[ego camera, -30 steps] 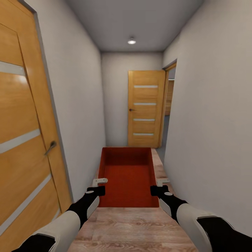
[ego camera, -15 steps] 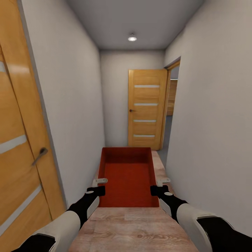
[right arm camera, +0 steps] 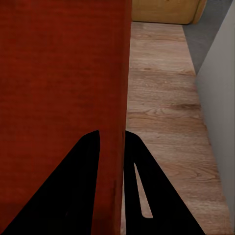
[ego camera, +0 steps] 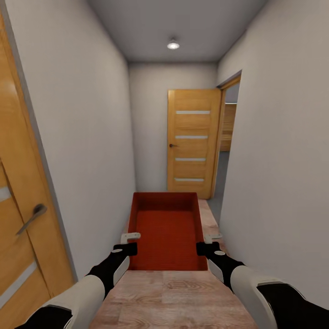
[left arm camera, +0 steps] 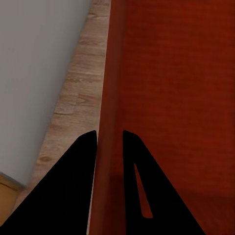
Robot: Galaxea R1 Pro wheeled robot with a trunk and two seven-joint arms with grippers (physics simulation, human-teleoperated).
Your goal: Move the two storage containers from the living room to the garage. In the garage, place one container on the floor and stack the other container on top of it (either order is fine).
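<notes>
The orange box (ego camera: pixel 167 228) hangs between both arms in a narrow hallway, left jaws (left arm camera: pixel 108 139) and right jaws (right arm camera: pixel 111 139) each pinching a side wall. Risk: clipping the wall (ego camera: pixel 283 173) or the open door (ego camera: pixel 194 139) ahead — a knock could twist it loose.

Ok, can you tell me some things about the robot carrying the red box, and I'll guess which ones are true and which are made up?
1. Both pincers grip the storage container, one on each side wall. True: left pincer, right pincer.
2. The container is full of toys. False: it is empty.
3. The robot is in a narrow hallway with a wood plank floor. True.
4. The door at the far end is painted blue. False: it is light wood with pale stripes.
5. The ceiling light is on. True.
</notes>
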